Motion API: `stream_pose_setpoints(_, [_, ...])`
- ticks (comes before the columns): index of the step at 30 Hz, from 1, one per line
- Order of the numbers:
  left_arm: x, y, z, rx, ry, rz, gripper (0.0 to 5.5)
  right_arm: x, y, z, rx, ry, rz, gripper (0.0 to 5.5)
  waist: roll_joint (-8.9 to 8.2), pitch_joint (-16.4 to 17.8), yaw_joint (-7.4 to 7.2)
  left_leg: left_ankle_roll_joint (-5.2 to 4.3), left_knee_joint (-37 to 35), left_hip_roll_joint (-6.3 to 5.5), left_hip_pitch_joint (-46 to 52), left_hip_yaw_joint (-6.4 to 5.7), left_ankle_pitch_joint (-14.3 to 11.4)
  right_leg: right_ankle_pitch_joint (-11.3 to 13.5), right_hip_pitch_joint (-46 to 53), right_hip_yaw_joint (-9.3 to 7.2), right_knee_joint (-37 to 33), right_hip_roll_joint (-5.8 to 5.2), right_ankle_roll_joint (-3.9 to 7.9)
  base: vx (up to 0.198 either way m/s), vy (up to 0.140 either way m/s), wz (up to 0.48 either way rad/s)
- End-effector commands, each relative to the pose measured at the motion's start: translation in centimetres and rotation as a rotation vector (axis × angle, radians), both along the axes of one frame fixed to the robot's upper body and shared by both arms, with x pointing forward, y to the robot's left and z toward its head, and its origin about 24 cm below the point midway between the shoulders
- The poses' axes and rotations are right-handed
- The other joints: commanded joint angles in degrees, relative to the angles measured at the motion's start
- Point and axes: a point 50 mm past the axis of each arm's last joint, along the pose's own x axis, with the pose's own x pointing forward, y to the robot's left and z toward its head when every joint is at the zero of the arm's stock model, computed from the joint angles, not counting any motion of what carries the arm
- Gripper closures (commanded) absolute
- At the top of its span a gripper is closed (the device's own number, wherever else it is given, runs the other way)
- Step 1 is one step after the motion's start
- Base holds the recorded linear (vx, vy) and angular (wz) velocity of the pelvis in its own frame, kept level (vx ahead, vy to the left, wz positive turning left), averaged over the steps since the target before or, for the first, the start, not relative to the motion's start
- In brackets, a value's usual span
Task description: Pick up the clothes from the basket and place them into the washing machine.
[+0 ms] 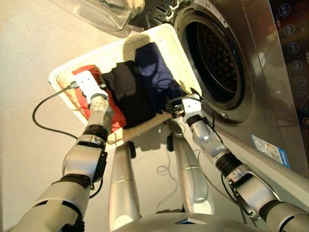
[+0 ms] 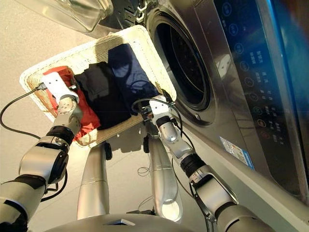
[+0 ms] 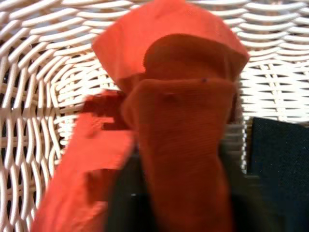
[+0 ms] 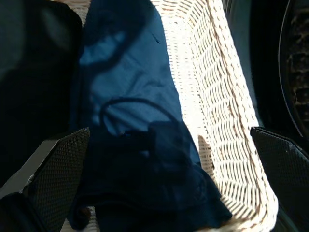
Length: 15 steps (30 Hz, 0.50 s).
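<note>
Left gripper [image 3: 181,193] clenched on red-orange garment [image 3: 183,96] in wicker basket [image 1: 166,41]. Right gripper [image 4: 169,183] spread wide above navy garment [image 4: 130,96] (black garment [image 1: 128,94] between them). Washing machine [image 1: 251,72] porthole open beside basket.

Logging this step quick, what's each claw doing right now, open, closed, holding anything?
Left claw: closed on the red-orange garment, in the basket.
Right claw: open, empty, over the navy garment.

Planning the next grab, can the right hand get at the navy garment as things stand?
Probably yes. The right hand hangs open just over the navy garment at the basket's near end, with nothing lying between them.
</note>
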Motion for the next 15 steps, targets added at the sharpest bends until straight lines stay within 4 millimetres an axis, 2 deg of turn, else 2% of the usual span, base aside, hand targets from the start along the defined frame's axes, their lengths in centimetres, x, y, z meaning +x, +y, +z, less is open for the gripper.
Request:
stream_pose_setpoints(1, [-0.6, -0.5, -1.0, 0.000, -0.021, -0.022, 5.50, -0.7, 1.2, 1.8, 0.067, -0.105, 0.054, 0.00, 2.34, -1.69, -0.14, 2.91, -2.26, -2.97, 1.15, 0.37, -1.84, -3.56, 1.05, -2.14, 2.52, 0.72, 2.48, 0.000, 0.000, 0.000])
stream_pose_setpoints(4, [-1.0, -1.6, -2.0, -0.036, -0.032, -0.048, 5.50, -0.8, 0.9, 1.3, 0.031, -0.100, 0.046, 0.00, 2.90, -2.51, 0.33, 2.81, -3.92, -3.12, 3.06, 0.41, -1.46, -3.24, 2.50, -2.28, 1.52, 0.67, 2.30, -0.037, -0.004, 0.006])
stream_pose_setpoints(5, [-1.3, -2.0, -2.4, -0.057, -0.038, -0.052, 5.50, -0.8, 0.9, 1.1, 0.006, -0.098, 0.043, 0.00, 2.85, -2.68, 0.35, 3.01, -4.81, -3.50, 3.47, 0.84, 0.65, -1.53, 3.00, -2.67, 0.61, 0.23, 1.80, -0.100, -0.025, 0.025])
stream_pose_setpoints(6, [-1.5, -2.3, -2.9, -0.070, -0.037, -0.059, 5.50, -0.8, 0.8, 0.9, -0.017, -0.096, 0.042, 0.00, 2.99, -2.95, 0.55, 2.98, -5.46, -3.55, 4.62, 0.85, 0.77, -1.42, 4.05, -2.76, 0.07, 0.17, 1.76, 0.000, 0.000, 0.000])
stream_pose_setpoints(7, [-1.8, -2.8, -3.4, -0.091, -0.034, -0.073, 5.50, -0.8, 0.9, 0.6, -0.051, -0.095, 0.044, 0.00, 3.30, -3.36, 1.00, 2.58, -6.32, -3.38, 6.75, 0.36, -0.74, -2.77, 5.99, -2.54, -0.31, 0.47, 2.16, 0.000, 0.000, 0.000])
stream_pose_setpoints(8, [-2.0, -3.4, -3.6, -0.097, -0.044, -0.099, 5.50, -0.8, 0.7, 0.2, -0.097, -0.091, 0.042, 0.00, 3.20, -3.35, 1.08, 2.71, -7.39, -3.86, 7.50, 0.78, 1.42, -1.05, 6.95, -2.91, -1.47, 0.04, 1.76, 0.019, -0.060, 0.052])
stream_pose_setpoints(9, [-2.2, -4.1, -3.9, -0.103, -0.054, -0.127, 5.50, -0.8, 0.7, -0.1, -0.144, -0.089, 0.046, 0.00, 3.37, -3.45, 1.46, 2.57, -8.70, -4.02, 9.43, 0.72, 1.75, -0.88, 8.57, -3.05, -2.38, 0.00, 1.77, -0.078, -0.054, 0.059])
stream_pose_setpoints(15, [-3.8, -7.5, -3.3, -0.151, -0.190, -0.267, 5.50, -1.3, 1.2, -1.0, -0.375, -0.141, 0.135, 0.00, 4.10, -2.93, 3.52, 1.97, -14.36, -4.88, 19.14, 0.59, 3.91, 0.01, 18.56, -3.30, -7.83, 0.04, 1.99, 0.024, -0.053, 0.024])
